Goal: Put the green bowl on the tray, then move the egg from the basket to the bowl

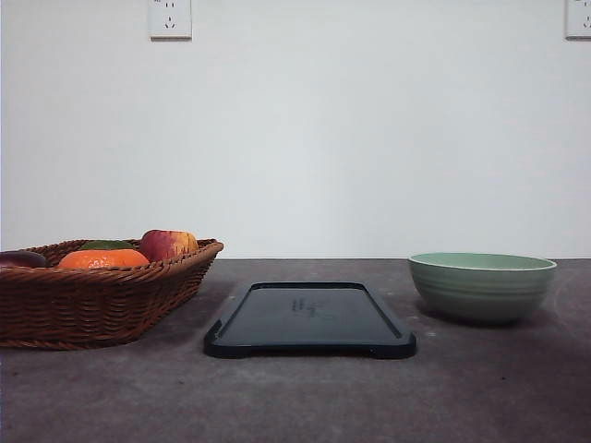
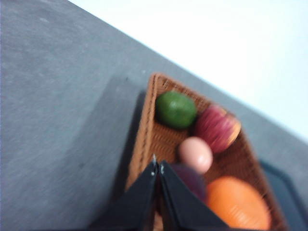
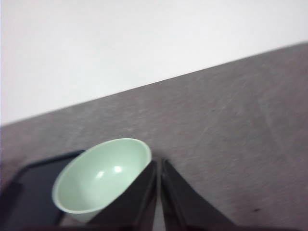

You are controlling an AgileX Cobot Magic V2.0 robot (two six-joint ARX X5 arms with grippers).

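The green bowl [image 1: 481,285] stands empty on the table, right of the dark tray [image 1: 310,319], which lies bare at the centre. The wicker basket [image 1: 92,291] sits at the left. In the left wrist view the pale egg [image 2: 196,154] rests inside the basket [image 2: 144,134] among fruit. My left gripper [image 2: 158,166] hovers shut short of the basket, holding nothing. The right wrist view has the green bowl [image 3: 101,175] beside the tray [image 3: 29,192], with my right gripper [image 3: 159,163] shut, empty, short of the bowl.
The basket also holds an orange [image 2: 238,204], a red apple [image 2: 217,128], a green fruit [image 2: 175,109] and a dark purple fruit [image 2: 190,180]. A white wall with sockets [image 1: 170,18] backs the grey table [image 1: 305,397].
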